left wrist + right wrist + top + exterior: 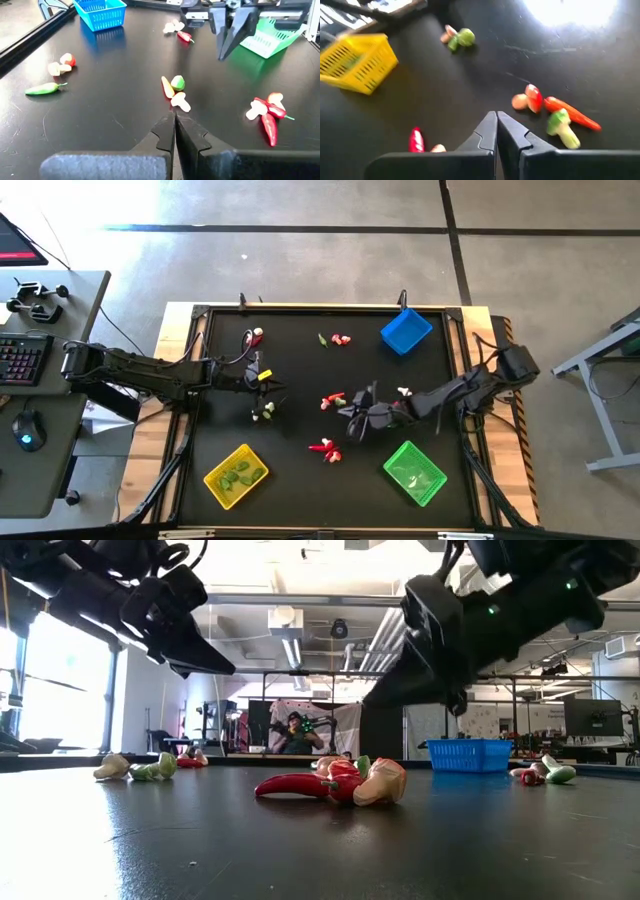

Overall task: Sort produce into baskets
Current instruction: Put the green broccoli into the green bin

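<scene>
Three baskets sat on the black bench (200, 480): the yellow basket (236, 476) at the near left already holding green pods, the green basket (414, 472) at the near right, and the blue basket (405, 330) at the far right. Loose produce lay scattered between them, with one red chili cluster (325, 448) about midway between the yellow basket and the green one and another cluster (332, 401) nearer mid-bench. The left pincer (270, 384) hung over the bench beyond the yellow basket, pressed together and empty; the right pincer (352, 423) hovered between the green basket and mid-bench, likewise pressed together with nothing in it. Judging from this, a descent with jaws unspread would likely shove or scatter the tightly bunched pieces, and clustered mixed kinds risked two being pinched at once.
</scene>
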### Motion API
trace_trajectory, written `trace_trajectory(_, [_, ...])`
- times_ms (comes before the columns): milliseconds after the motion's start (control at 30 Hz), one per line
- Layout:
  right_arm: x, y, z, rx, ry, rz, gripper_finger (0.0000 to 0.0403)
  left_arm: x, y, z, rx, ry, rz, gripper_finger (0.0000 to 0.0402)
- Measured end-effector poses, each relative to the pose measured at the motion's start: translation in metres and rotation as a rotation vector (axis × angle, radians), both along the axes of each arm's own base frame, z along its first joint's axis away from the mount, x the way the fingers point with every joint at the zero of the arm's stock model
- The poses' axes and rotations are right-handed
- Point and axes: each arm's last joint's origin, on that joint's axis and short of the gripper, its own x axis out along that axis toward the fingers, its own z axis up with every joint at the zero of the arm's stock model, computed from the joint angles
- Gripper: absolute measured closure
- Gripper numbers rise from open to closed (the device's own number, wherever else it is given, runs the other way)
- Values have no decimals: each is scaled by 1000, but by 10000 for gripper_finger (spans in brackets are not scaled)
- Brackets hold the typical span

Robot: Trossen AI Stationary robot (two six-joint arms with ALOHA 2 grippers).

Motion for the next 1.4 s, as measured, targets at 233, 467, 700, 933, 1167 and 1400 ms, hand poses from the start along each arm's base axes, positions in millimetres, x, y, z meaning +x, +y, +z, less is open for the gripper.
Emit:
trace_trajectory(233, [-3, -10, -8, -64, 109, -11, 329, 0, 0, 0, 0, 0, 0, 401])
trace_trajectory(467, [-3, -23, -12, -146, 180, 30, 233, 0, 0, 0, 1, 0, -1, 401])
trace_trajectory(700, [-3, -34, -14, -170, 221, 57, 231, 0, 0, 0, 8, 1, -4, 401])
trace_trajectory(933, [-2, -41, -14, -188, 241, 128, 242, 0, 0, 0, 9, 2, -5, 401])
trace_trajectory(1167, [-1, -48, -15, -217, 262, 188, 242, 0, 0, 0, 16, 2, -8, 401])
trace_trajectory(1400, [1, -53, -26, -157, 292, 204, 242, 0, 0, 0, 16, 2, -8, 401])
